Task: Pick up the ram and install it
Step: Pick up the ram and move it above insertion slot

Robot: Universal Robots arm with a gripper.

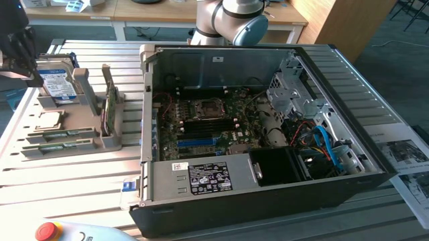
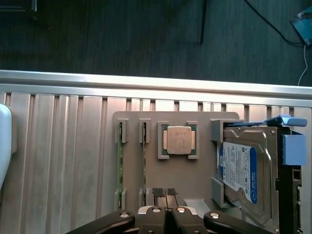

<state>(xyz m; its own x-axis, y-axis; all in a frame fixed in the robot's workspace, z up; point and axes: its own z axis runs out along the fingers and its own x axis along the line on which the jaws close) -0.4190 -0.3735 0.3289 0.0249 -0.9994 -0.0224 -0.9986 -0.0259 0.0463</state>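
Hovering over the holder tray (image 2: pixel 204 170), end effector (image 2: pixel 165 194) pressed together, pinching nothing; ram (image 2: pixel 144 163) stands on edge in its slot beside the matching stick (image 2: pixel 120 163), probably upright for an easy pinch.

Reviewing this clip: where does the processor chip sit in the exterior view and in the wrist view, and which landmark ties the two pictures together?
Exterior view: the processor chip lies flat on the gray holder at the exterior view's left, just in front of the hard drive.
Wrist view: the processor chip sits in a square recess of the gray holder, beside the hard drive.
Shared landmark: the hard drive's blue label.
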